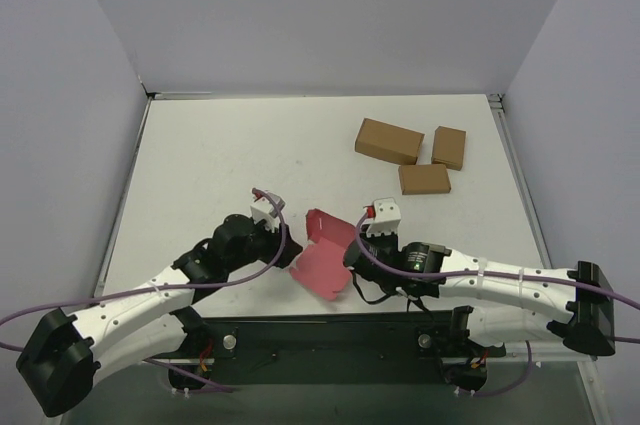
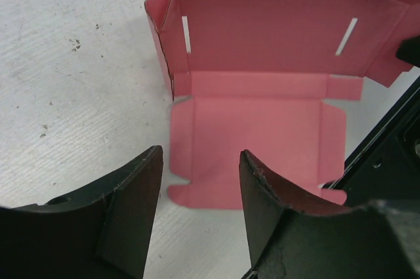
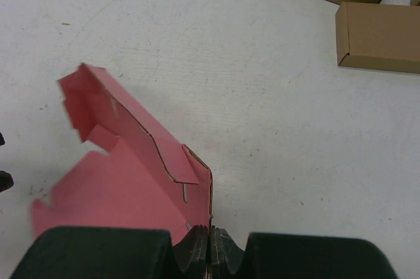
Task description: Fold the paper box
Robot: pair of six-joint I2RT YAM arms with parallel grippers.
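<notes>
The paper box [image 1: 322, 267] is a pink-red card sheet lying partly folded between the two arms near the table's front. In the left wrist view the paper box [image 2: 262, 121] has its base flat and its far panel, cut with two slots, raised upright. My left gripper [image 2: 200, 161] is open just short of the sheet's near edge, with nothing between its fingers [image 2: 138, 187]. My right gripper [image 3: 210, 236] is shut on the edge of a raised side flap of the paper box [image 3: 125, 180]. From above, the left gripper [image 1: 287, 243] and right gripper [image 1: 347, 257] flank the sheet.
Three brown cardboard boxes [image 1: 388, 141] [image 1: 449, 147] [image 1: 424, 179] lie at the back right of the white table [image 1: 220, 155]. Two of them, the brown boxes [image 3: 377, 36], show at the top right of the right wrist view. Grey walls surround the table.
</notes>
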